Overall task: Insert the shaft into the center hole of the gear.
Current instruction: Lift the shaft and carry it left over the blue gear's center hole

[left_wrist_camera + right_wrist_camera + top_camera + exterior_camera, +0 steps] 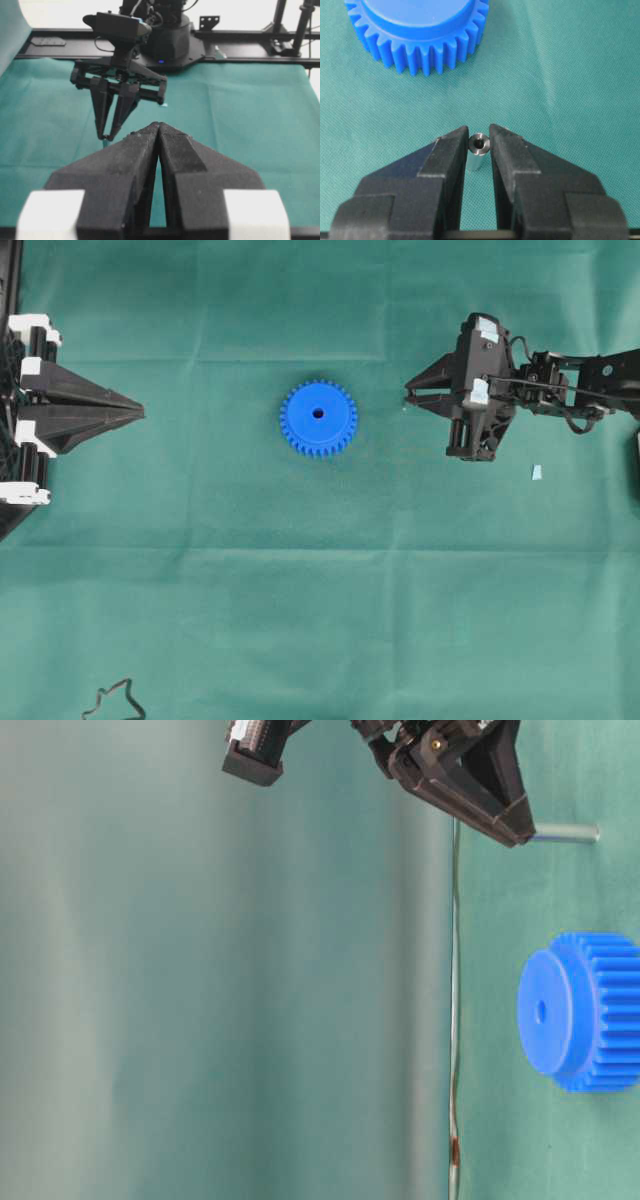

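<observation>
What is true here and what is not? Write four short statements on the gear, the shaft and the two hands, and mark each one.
1. The shaft sits in the gear's center hole. False: the center hole is empty, and the shaft stands on the green cloth, apart from the gear.
2. The gear lies flat on the green cloth. True.
3. The left hand is wide open. False: its fingers are pressed together.
4. The right hand has one finger on each side of the shaft, close against it. True.
</observation>
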Action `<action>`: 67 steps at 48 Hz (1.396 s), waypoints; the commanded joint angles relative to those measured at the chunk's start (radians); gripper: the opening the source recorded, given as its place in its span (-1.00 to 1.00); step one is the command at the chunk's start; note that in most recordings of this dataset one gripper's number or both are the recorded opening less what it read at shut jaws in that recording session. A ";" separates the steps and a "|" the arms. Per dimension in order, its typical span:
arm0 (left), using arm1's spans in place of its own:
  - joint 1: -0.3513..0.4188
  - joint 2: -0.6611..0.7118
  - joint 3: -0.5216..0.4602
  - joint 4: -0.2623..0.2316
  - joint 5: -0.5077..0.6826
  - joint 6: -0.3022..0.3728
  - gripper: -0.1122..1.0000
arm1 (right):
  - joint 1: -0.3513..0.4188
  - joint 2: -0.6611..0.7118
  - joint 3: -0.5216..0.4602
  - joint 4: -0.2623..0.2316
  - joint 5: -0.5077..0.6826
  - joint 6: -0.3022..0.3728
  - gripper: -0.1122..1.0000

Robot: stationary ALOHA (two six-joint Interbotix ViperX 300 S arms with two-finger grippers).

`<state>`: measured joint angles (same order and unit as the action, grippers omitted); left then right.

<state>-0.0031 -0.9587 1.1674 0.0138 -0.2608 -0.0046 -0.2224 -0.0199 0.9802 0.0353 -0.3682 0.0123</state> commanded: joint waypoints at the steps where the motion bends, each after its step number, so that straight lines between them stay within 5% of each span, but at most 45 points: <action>1: 0.000 0.008 -0.025 0.003 -0.005 -0.002 -0.80 | 0.003 -0.011 -0.020 0.002 -0.002 0.011 -0.51; 26: 0.000 0.006 -0.026 0.002 -0.003 -0.002 -0.80 | 0.003 -0.199 -0.120 -0.002 0.325 0.040 -0.51; 51: 0.000 0.008 -0.026 0.002 -0.003 -0.002 -0.80 | 0.028 -0.186 -0.140 0.000 0.311 0.043 -0.51; 67: 0.000 0.006 -0.026 0.002 -0.003 -0.002 -0.80 | 0.080 -0.034 -0.302 -0.008 0.296 0.034 -0.51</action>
<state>-0.0031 -0.9603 1.1674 0.0138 -0.2577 -0.0061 -0.1565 -0.0782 0.7424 0.0322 -0.0614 0.0491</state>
